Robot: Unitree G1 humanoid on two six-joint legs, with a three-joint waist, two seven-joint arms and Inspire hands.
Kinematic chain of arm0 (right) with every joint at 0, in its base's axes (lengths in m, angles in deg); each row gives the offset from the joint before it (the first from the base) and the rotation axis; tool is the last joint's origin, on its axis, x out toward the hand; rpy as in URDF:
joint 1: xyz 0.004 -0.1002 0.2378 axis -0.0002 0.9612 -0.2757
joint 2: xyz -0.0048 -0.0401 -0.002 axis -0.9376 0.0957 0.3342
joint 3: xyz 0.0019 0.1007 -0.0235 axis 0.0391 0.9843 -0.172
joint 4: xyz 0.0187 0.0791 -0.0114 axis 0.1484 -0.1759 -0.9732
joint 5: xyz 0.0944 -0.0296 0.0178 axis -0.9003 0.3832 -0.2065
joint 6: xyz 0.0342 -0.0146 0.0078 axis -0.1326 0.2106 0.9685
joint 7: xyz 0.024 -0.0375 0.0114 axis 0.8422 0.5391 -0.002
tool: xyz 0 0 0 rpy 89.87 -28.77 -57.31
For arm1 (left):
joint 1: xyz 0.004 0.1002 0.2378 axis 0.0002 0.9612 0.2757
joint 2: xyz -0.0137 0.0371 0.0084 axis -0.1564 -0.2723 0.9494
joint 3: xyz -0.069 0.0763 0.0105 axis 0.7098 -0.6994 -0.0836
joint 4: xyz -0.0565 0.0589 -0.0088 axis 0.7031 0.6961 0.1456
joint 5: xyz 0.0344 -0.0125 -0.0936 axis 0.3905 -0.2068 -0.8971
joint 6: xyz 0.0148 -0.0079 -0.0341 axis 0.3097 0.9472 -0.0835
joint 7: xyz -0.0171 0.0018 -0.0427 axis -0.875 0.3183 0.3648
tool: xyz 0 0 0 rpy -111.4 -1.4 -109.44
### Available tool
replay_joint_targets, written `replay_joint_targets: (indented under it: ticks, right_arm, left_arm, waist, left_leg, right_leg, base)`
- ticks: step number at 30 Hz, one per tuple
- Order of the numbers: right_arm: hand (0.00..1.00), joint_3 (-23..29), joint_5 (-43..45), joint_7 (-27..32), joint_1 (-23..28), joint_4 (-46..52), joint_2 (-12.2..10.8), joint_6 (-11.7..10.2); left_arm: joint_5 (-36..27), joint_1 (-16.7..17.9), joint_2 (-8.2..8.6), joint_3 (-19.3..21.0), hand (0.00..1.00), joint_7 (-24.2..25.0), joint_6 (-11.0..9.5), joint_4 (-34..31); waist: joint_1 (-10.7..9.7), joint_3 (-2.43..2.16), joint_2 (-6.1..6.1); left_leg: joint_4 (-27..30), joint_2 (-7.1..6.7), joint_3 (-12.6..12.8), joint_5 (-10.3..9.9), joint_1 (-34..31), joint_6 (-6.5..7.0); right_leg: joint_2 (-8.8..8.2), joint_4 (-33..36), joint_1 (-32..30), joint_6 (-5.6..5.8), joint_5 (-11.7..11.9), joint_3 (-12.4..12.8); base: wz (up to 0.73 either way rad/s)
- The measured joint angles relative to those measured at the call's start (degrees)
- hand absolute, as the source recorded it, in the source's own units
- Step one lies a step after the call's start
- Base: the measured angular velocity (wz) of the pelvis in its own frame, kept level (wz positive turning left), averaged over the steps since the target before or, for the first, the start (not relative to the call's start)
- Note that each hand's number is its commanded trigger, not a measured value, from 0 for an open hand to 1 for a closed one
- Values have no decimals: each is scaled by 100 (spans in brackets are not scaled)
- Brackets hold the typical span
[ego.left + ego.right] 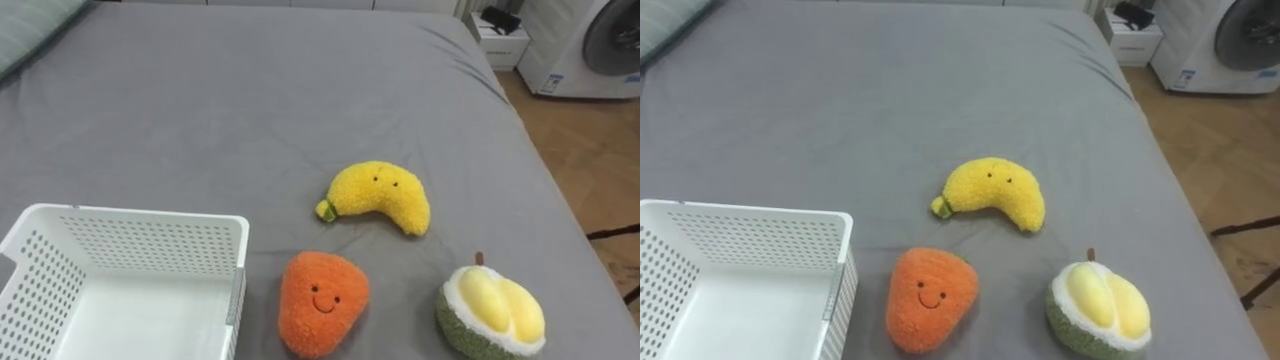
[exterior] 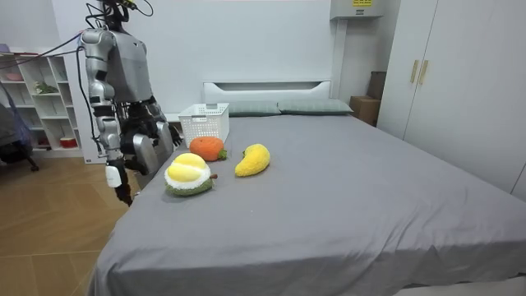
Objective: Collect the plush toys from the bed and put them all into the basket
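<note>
Currently, the right hand (image 2: pixel 123 189) is hung at the robot's side by the edge of the bed (image 1: pixel 250 100), and the left hand (image 2: pixel 169 131) is held low by the hip; both hands' fingers are spread open. Nearest the right fingers lies the durian toy (image 1: pixel 492 312), beyond it the orange toy (image 1: pixel 320 300) and the banana toy (image 1: pixel 378 195), with the white basket (image 1: pixel 130 215) farthest, nearer the left fingers.

Eye views look down on bed (image 1: pixel 250 100); room view shares it.
</note>
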Motion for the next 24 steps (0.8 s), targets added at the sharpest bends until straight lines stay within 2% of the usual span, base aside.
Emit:
replay_joint_targets:
  ticks: [1, 2, 3, 7, 12, 17, 19, 24]
  right_arm:
    - [0, 127, -84, 4, 45, -22, 7, 1]
    - [0, 208, -132, 6, 75, -23, 9, 3]
    - [0, 332, -228, 12, 153, -23, 19, 8]
    - [0, 843, -339, 65, 294, -18, 40, 189]
    - [0, 1358, -342, 292, 327, 22, 129, 240]
    - [0, 1464, -288, 575, 125, 188, 325, 248]
    - [0, 1466, -277, 726, 78, 523, 376, 230]
    - [0, 1472, 32, 1016, -118, 1319, 436, 182]
  left_arm:
    - [0, 7, -5, 118, 0, 0, 40, -10]
    - [0, 7, -14, 151, 0, 0, 55, -10]
    - [-2, 15, -30, 184, 0, 1, 62, -10]
    - [2, 61, -57, 369, 0, 27, 78, -10]
    - [96, 65, -99, 573, 0, 48, 119, -9]
    - [132, 43, -193, 615, 0, 48, 150, -18]
    - [138, 42, -249, 619, 0, 48, 157, -15]
    - [191, 45, -263, 576, 0, 48, 154, -13]
  waist:
    - [-66, 6, -30]
    - [-86, -13, -2]
    - [-124, 10, -48]
    - [-226, 22, -87]
    - [-220, 21, -183]
    - [-201, 24, -219]
    - [-197, 20, -238]
    - [-189, 23, -260]
  left_leg:
    - [0, -1, -6, 1, 2, -1]
    - [0, -1, -7, 1, 3, -1]
    - [-1, -2, -14, 1, 7, -1]
    - [-2, -2, -14, 1, 47, -1]
    - [1, -3, 8, 3, 132, -5]
    - [9, -4, 38, 5, 98, -5]
    - [1, -4, 40, 5, 76, -5]
    - [-23, -2, 57, 5, 58, -6]
  right_leg:
    - [-1, 6, 7, -1, 0, -15]
    - [-2, 6, 8, -1, 0, -17]
    - [0, 6, 12, -1, 0, -17]
    - [-2, 15, 49, -1, 0, -15]
    - [-5, 25, 93, -6, -16, 72]
    - [3, 31, 37, 0, -7, 123]
    - [2, 49, -3, 0, -6, 120]
    - [11, 36, -25, 0, -6, 115]
  base:
    - [0]
    - [0]
    - [0]
    - [0]
    - [-4]
    - [-3]
    - [-2]
    - [0]
